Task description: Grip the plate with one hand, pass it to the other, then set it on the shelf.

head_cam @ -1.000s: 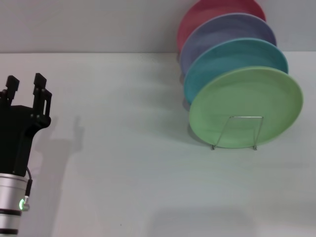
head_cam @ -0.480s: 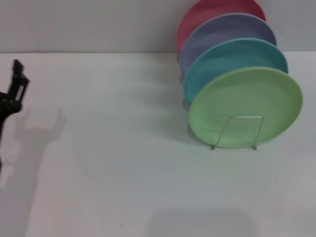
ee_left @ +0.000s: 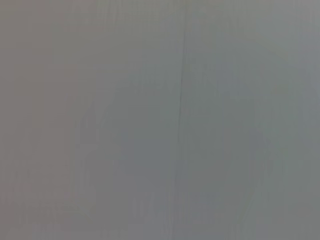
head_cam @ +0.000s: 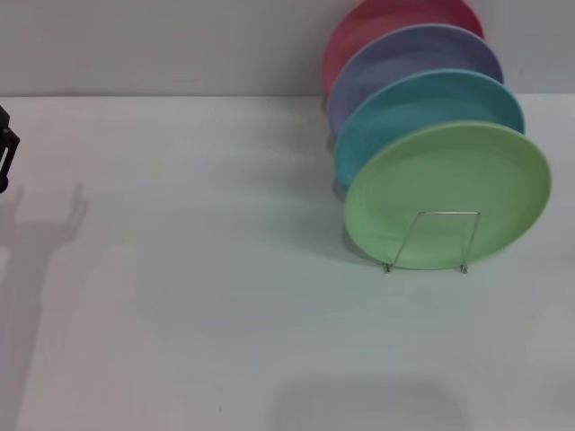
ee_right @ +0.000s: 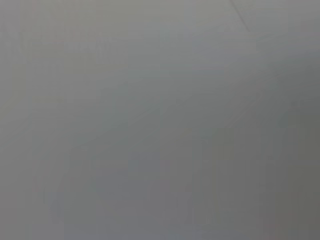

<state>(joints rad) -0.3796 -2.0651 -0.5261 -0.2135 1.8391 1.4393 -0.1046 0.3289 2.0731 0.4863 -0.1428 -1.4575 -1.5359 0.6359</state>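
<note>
Left gripper (head_cam: 4,157) apparently edges white table (head_cam: 198,296).

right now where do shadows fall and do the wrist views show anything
Head view: the left gripper at the left edge casts a soft shadow on the table; the plate shades the table beside it. Both wrist views: blank grey.

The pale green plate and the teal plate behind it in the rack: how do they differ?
The pale green plate stands foremost in the wire rack, its whole face in view; the teal plate stands behind it, so its lower part is hidden. The green plate is light and yellowish, the teal plate darker and bluer. A wire loop crosses only the green plate. Both are round and stand tilted on edge.
</note>
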